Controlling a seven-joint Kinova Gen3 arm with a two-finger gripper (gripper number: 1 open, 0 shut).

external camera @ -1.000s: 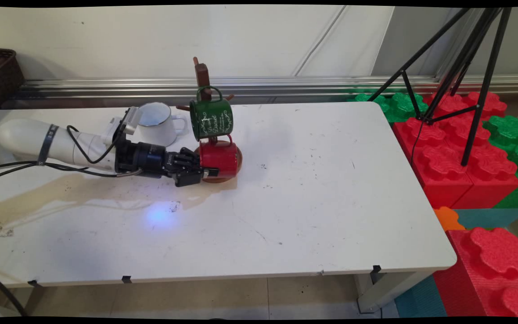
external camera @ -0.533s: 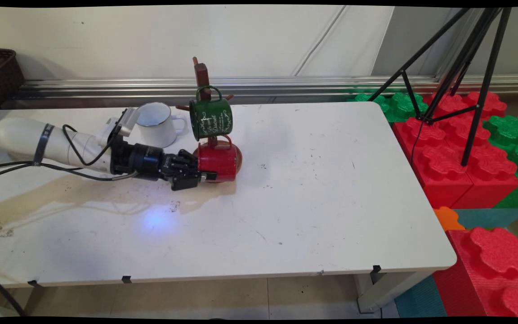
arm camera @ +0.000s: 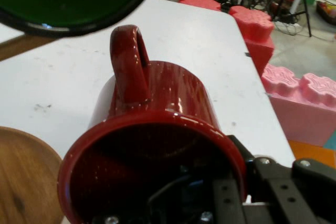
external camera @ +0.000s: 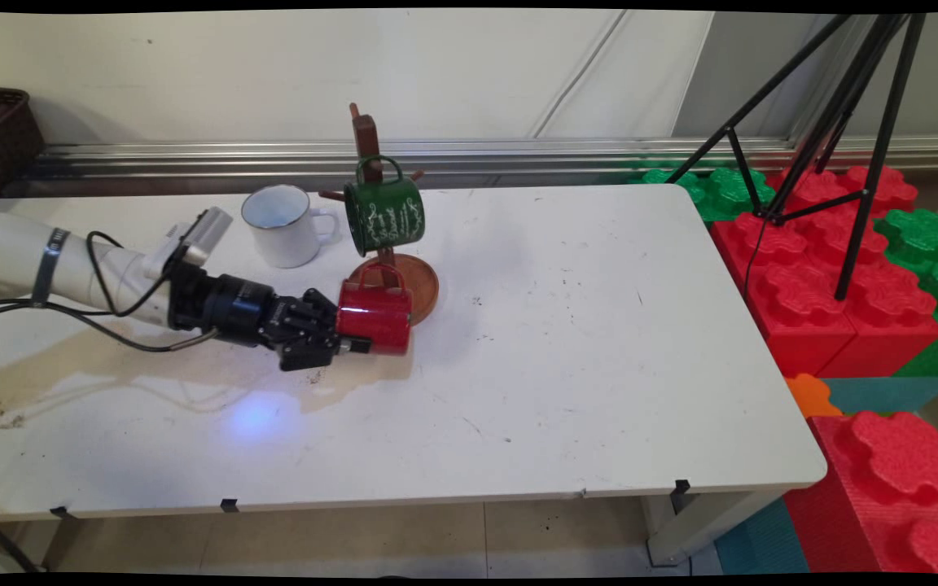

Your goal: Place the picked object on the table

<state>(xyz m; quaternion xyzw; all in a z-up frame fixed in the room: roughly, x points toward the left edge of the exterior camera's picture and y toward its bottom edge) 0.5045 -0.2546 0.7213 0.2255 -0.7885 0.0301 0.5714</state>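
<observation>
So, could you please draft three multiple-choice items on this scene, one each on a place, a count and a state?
1. Where does the green mug hang?
A. on the wooden stand
B. on the tripod
C. in the basket

2. How many mugs are in view?
A. two
B. three
C. five

3. How is the red mug oriented?
A. upright on the table
B. on its side, handle up
C. upside down on the stand

Answers:
1 A, its handle hooks over a peg of the stand.
2 B, green, red and white.
3 B, the gripper holds it by the rim, one finger inside, mouth toward the hand.
</observation>
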